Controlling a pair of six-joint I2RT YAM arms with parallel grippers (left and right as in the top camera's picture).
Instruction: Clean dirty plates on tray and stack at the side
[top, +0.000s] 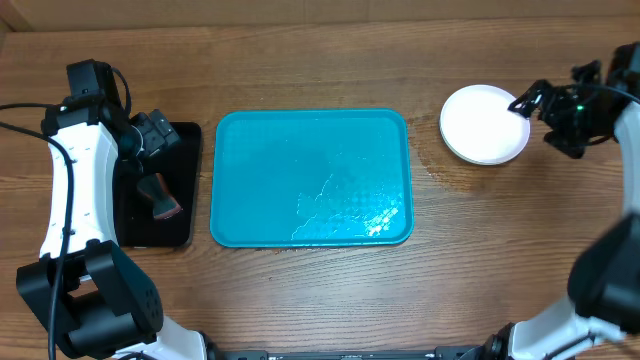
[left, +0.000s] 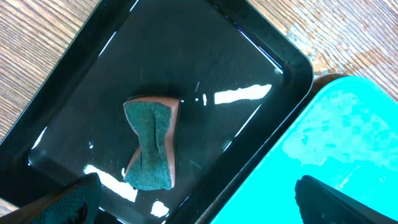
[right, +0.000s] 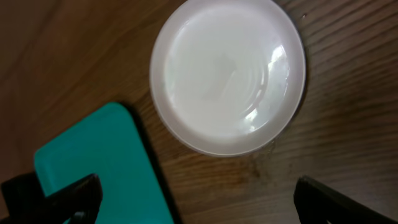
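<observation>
The turquoise tray lies mid-table, wet, with no plates on it. A white plate sits on the wood to its right and shows in the upper middle of the right wrist view. No light blue or yellow-green plate shows. My right gripper is open and empty at the plate's right edge, its fingers spread over bare wood. My left gripper is open and empty over the black tray, its fingers just short of the sponge.
The narrow black tray lies left of the turquoise tray and holds a green-and-pink sponge in shallow water. Both trays' edges nearly touch. The turquoise tray's corner lies close to the white plate.
</observation>
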